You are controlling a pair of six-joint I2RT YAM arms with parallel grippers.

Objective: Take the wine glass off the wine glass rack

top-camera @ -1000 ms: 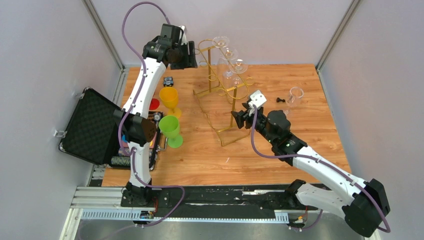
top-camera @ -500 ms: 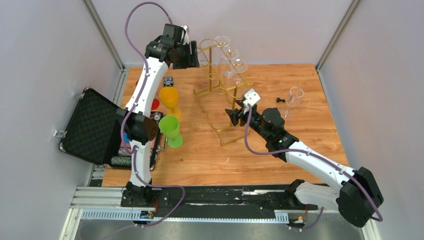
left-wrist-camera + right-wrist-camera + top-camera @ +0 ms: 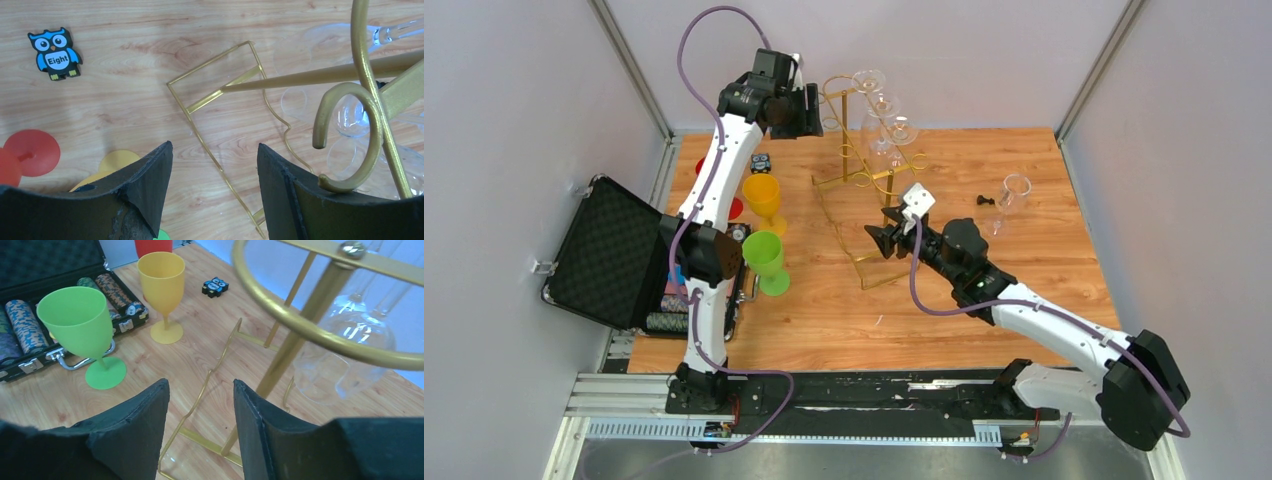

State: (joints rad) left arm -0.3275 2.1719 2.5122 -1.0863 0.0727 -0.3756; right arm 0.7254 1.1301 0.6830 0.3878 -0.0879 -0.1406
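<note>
A: Wine glass rack [image 3: 371, 100]?
B: Upright, far middle of the worktop [image 3: 824, 310]. The wire base runs toward the near edge.
A: Wine glass [image 3: 344, 365]?
B: Hanging upside down from the rack's arms, not taken off. The top view shows about three clear glasses up there, bunched on the far right side of the rack.
A: Left gripper [image 3: 214, 150]?
B: Raised at the far edge, just left of the rack top. Fingers spread, nothing between them, no contact with the wire.
A: Right gripper [image 3: 200, 385]?
B: Raised, at the near right side of the rack, close to the post. Jaws apart and empty. I can't tell if it touches the rack.
A: Other stuff?
B: Green goblet [image 3: 764, 255] and yellow goblet [image 3: 762, 195] stand upright near the left edge. An owl tile [image 3: 54, 54] lies beyond them. A black case [image 3: 609, 255] with poker chips is open over the left edge. Another clear glass [image 3: 1014, 190] sits toward the right edge, well apart from the rack.
</note>
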